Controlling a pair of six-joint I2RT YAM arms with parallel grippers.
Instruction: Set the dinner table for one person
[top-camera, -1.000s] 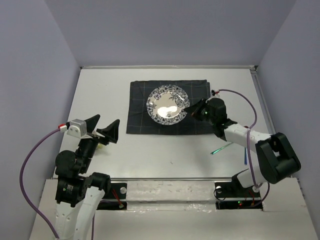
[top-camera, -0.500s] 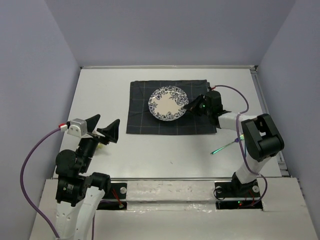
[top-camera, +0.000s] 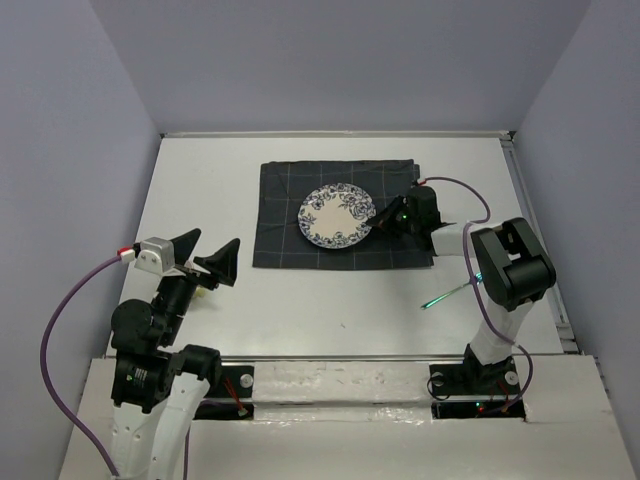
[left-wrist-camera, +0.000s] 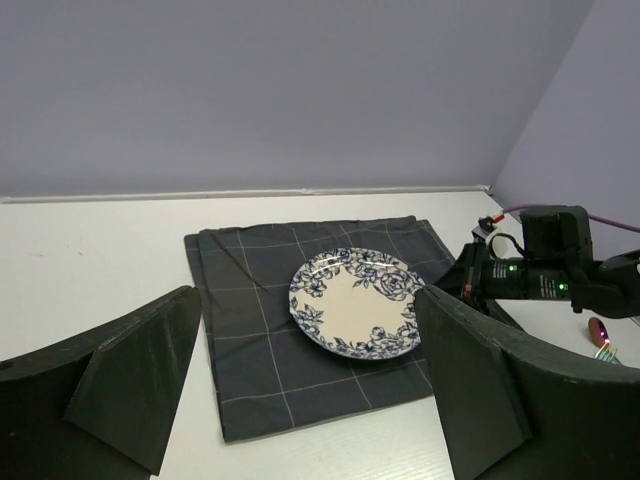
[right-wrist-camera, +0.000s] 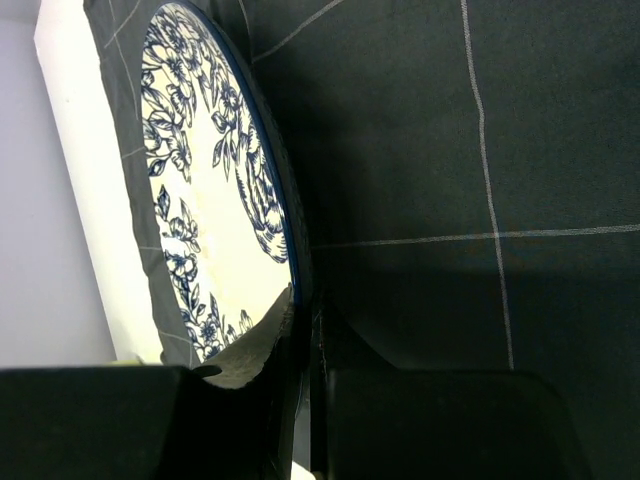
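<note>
A white plate with a blue flower rim (top-camera: 337, 216) (left-wrist-camera: 358, 315) lies nearly flat on the dark grey checked cloth (top-camera: 280, 240) at the back of the dinner table (top-camera: 300, 300). My right gripper (top-camera: 378, 216) (right-wrist-camera: 305, 330) is shut on the plate's right rim (right-wrist-camera: 210, 220), one finger above it and one below. I cannot tell whether that held edge touches the cloth (right-wrist-camera: 450, 150). My left gripper (top-camera: 205, 255) (left-wrist-camera: 308, 300) hovers wide open over the table's near left, holding nothing, well short of the cloth (left-wrist-camera: 250, 330).
A thin green-tinted piece of cutlery (top-camera: 442, 297) lies on the table to the right of the cloth, beside the right arm; its shiny end shows in the left wrist view (left-wrist-camera: 600, 335). Purple walls close in the table on three sides.
The right arm has folded in and brought the plate down from a raised tilt to nearly flat on the cloth. The left arm has not moved.
</note>
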